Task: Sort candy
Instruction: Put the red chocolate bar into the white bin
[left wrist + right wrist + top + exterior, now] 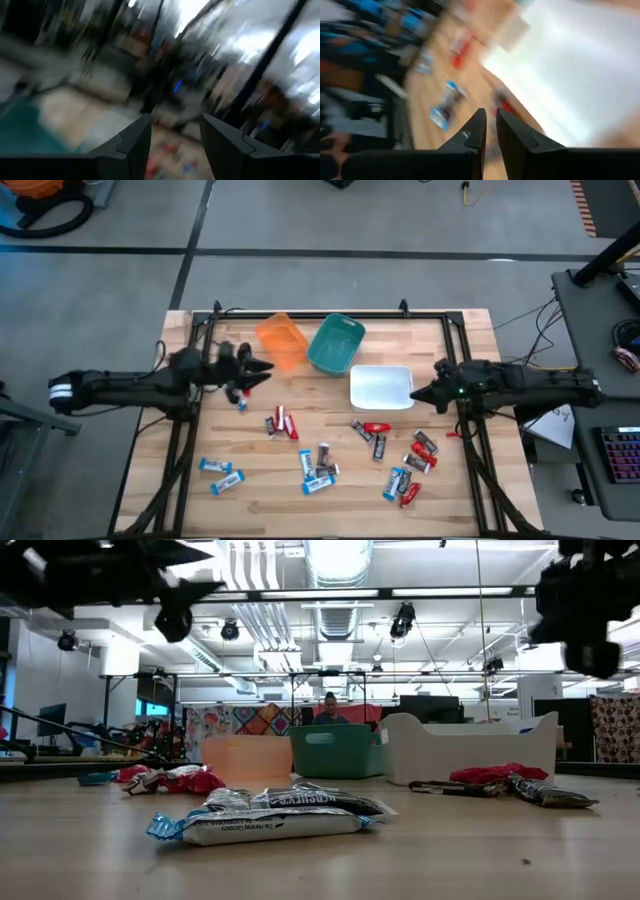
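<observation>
Wooden worktop (300, 500) with a black frame, open workshop behind. Three bins along the far side: orange bin (281, 340), teal bin (336, 344), white bin (381, 387). Candy (320, 465) scattered all over the near half: a couple of blue-and-white bars near the left edge, a red and dark bunch in the middle, a bigger mixed cluster toward the right, a blue bar with a red one beside it just below the left claw (262, 370). No candy visible in the bins from above, so probably early in the sort, somewhere between picks rather than mid-grab.

Left arm stretched in flat from the left side, claw hovering off the wood just beside the orange bin, fingers (135, 142) apart with nothing between them. Right arm reaching in level from the right, right claw (418, 393) hanging at the white bin's right edge, fingers pinched almost together, nothing seen gripped.

Next move, best guess: pick one bar, drop the claw down over it, line the fingers across the narrow side, close, then carry to whichever bin goes with that colour. Trickier in the clusters, with bars touching or overlapping and a fair risk of grabbing two. Blue bar beside a red one under the left claw looking like the easy first target.
</observation>
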You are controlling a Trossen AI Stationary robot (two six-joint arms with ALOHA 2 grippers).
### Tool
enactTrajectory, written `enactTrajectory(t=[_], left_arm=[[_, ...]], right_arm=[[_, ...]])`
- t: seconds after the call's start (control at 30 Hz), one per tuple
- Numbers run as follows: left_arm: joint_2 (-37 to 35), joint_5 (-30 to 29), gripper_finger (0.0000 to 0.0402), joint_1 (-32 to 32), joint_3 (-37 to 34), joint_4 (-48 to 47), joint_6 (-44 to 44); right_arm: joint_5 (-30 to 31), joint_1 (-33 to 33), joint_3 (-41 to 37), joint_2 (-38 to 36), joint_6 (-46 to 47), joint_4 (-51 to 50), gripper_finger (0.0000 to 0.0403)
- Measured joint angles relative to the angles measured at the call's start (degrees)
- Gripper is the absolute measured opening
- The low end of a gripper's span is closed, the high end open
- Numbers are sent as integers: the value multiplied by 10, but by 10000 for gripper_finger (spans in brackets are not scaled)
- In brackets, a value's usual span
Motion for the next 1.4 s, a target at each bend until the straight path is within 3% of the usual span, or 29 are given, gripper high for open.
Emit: enactTrajectory(t=[0.17,0.3,0.53,0.8,1.0,1.1,1.23,1.4], left_arm=[[41,-53,153,-2,103,-248,51],[57,-96,153,-7,134,-321,80],[43,-99,153,-24,121,-316,75],[45,-86,153,-27,121,-307,11],[84,-6,153,-28,120,-206,11],[96,4,153,-35,120,-155,14],[99,2,153,-55,120,-136,26],[98,-51,153,-103,120,-136,27]], right_arm=[[-60,6,70,86,97,-150,38],[-114,12,97,141,107,-188,38],[-217,16,102,194,45,-183,38],[-217,16,102,227,45,-181,38],[-207,16,102,254,34,-177,38],[-205,20,102,268,20,-161,38],[-185,66,102,287,51,-152,38],[-163,154,102,304,120,-152,38]])
